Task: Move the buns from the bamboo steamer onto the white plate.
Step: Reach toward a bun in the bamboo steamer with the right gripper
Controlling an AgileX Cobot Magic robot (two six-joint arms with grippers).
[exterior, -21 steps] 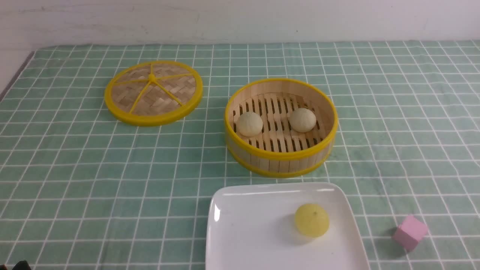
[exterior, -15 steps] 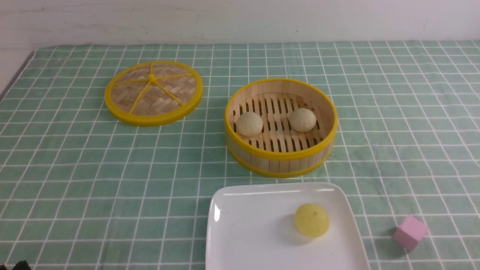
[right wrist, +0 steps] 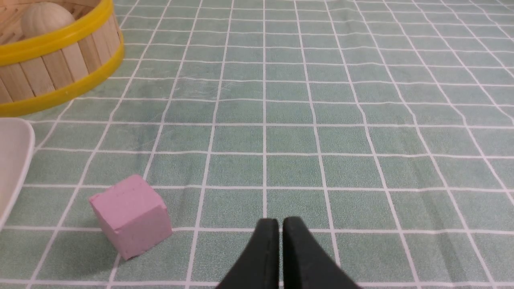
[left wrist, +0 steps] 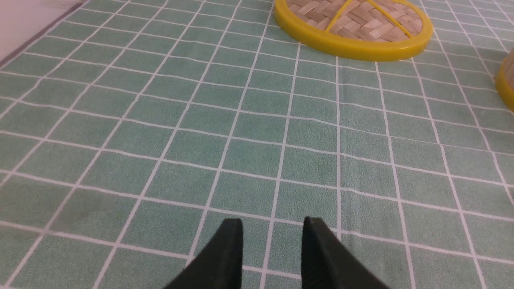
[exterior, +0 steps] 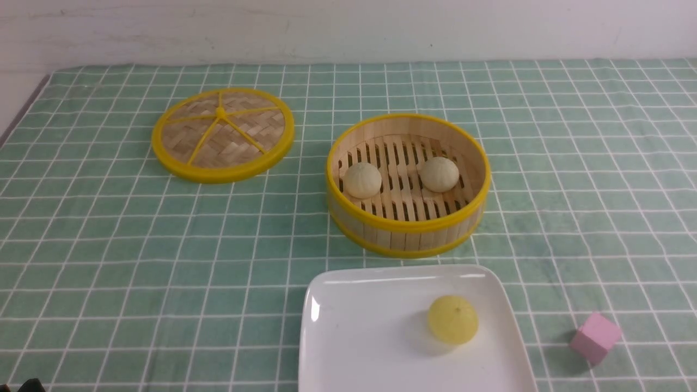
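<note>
On white plate [exterior: 359,337], yellow bun [exterior: 453,319], cube [exterior: 595,336] beside

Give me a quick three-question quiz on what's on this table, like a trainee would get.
1. True or false: both pale buns lie inside the bamboo steamer.
2. What lies on the white plate? A one yellow bun; B both pale buns; C nothing.
3. Which arm's fingers stand apart, holding nothing?
Key: 1 true. 2 A. 3 The left fingers; the right fingers are shut.
</note>
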